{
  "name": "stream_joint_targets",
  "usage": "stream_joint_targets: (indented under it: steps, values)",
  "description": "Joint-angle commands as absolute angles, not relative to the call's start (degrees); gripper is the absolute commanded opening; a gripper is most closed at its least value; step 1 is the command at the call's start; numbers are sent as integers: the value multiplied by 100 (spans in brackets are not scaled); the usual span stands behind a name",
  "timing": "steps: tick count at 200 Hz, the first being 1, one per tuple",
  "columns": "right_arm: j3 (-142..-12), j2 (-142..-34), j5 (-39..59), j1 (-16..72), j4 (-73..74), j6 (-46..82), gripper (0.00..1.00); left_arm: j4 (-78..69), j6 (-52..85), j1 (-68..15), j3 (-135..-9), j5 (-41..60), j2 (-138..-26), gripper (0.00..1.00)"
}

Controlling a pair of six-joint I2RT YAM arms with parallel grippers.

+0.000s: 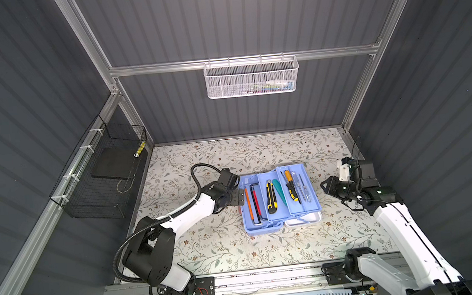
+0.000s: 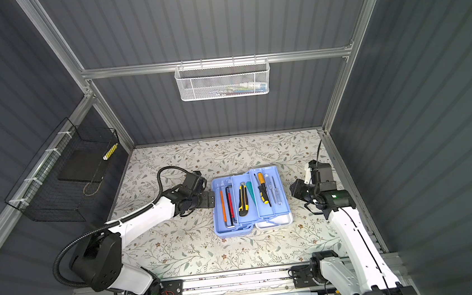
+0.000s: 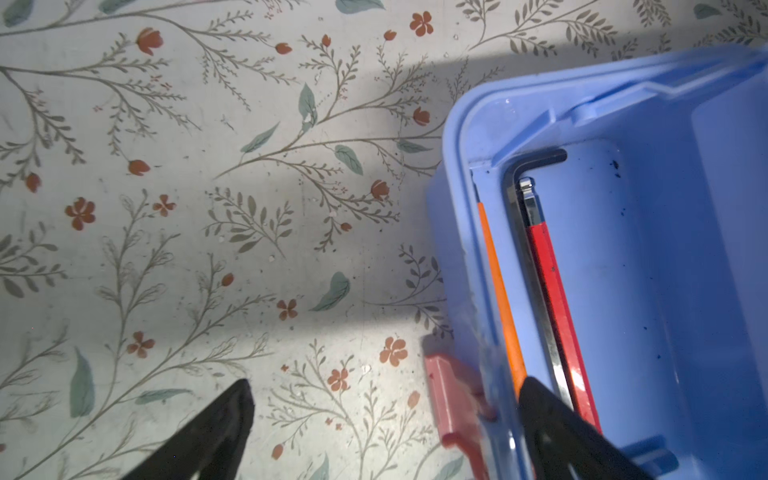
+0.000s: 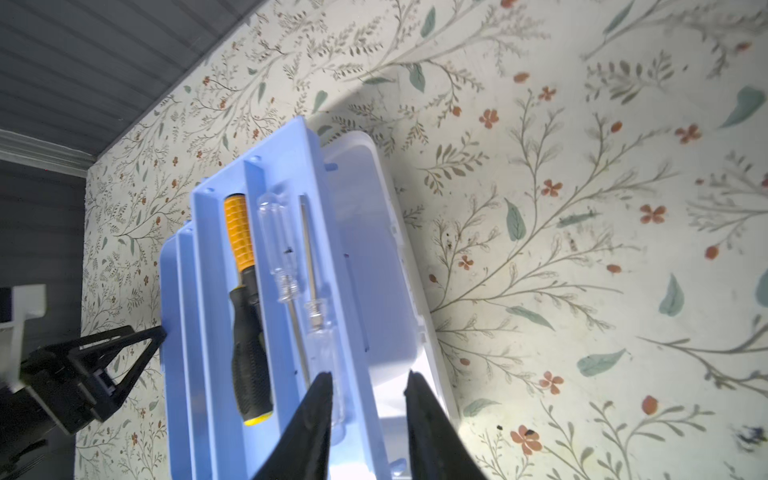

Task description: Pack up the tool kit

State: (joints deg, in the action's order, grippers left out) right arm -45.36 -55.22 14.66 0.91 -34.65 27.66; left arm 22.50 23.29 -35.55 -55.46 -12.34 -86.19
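**A:** Closest to us, how do we find the left gripper?

**B:** We see its jaws spread wide across the left end wall of the tool kit. One finger is over the blue base. The other is outside, over the floral table, with the pink latch between the two.

**A:** And the right gripper?

**B:** We place it just beside the kit's right side, jaws partly apart and pinching nothing. In its wrist view one finger lies over the upper tray and the other over the white lid.

**A:** Where do we put the kit itself?

**B:** In both top views it sits open in the middle of the table, between the two grippers. In the base we see a thin orange tool, a black hex key and a red-handled tool. The middle tray holds a yellow-and-black utility knife and a teal piece. The upper tray holds an orange-and-black screwdriver and two clear-handled screwdrivers. The white lid lies flat under that tray.

**A:** And farther back?

**B:** We see a black wire basket on the left wall. A white mesh basket hangs from the rail on the far wall.
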Motion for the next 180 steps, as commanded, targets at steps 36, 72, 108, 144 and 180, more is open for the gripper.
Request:
stream_joint_targets:
  steps: [36,72,108,144,180]
  values:
    - [-3947,-6641,2030,-363,-2291,2866,29,2575,2197,-3429,-5516,-1547,-7850,99]
    - [-4015,-7278,2179,-604,-2016,2652,28,2295,2241,-3393,-5032,-1441,-7840,89]
    - [-4023,-7753,2624,-686,-1729,2597,23,1784,2281,-3331,-4667,-1189,-7893,45]
    - [-4061,-8301,3145,-677,-1527,2523,18,1284,2179,-3305,-4757,-753,-8364,6]
    - [-4037,-8499,3607,-664,-1399,2407,15,903,2028,-3305,-4904,-36,-8657,0]
